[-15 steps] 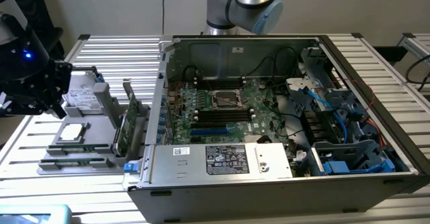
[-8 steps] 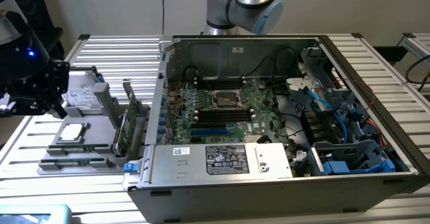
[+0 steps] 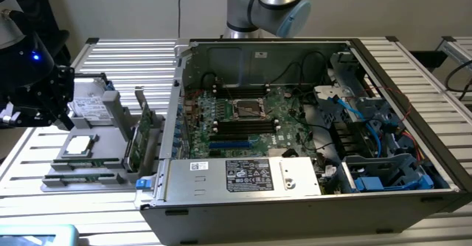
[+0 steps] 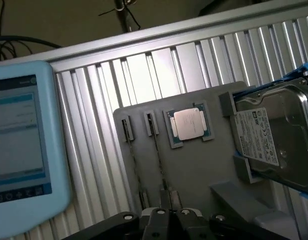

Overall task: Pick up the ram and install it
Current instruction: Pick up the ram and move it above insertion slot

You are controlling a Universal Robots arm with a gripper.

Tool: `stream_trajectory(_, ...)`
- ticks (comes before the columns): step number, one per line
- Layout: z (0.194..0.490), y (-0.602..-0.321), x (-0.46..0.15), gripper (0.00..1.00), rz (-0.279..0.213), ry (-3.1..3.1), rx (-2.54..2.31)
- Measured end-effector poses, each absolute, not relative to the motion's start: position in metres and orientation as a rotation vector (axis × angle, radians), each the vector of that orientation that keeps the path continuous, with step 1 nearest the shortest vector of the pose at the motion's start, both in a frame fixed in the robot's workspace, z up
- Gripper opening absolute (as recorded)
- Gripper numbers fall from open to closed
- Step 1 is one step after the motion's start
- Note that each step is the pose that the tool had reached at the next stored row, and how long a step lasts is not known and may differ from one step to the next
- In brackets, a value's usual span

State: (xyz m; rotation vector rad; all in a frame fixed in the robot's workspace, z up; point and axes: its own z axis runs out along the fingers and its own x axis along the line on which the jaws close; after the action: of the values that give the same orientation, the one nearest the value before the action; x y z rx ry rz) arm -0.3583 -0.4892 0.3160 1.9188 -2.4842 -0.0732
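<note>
Grey parts tray (image 3: 295,219) — processor (image 4: 188,124) beside hard drive (image 4: 275,136).

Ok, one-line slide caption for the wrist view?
Shut gripper over the grey parts tray: two ram sticks, CPU, hard drive; teach pendant alongside.

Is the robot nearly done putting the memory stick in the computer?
Not nearly. Done: nothing yet; both memory sticks lie in the grey tray. In hand: nothing; the gripper is shut and hangs over the tray, above one stick. Left: picking a stick up and pushing it into the computer, whose black slots look empty.
</note>
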Motion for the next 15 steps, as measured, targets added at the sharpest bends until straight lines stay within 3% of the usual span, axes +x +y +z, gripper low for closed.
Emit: stream_trajectory(15, 0.3160, -0.4892, -0.3584, 0.11, -0.067, -2.291, 2.147)
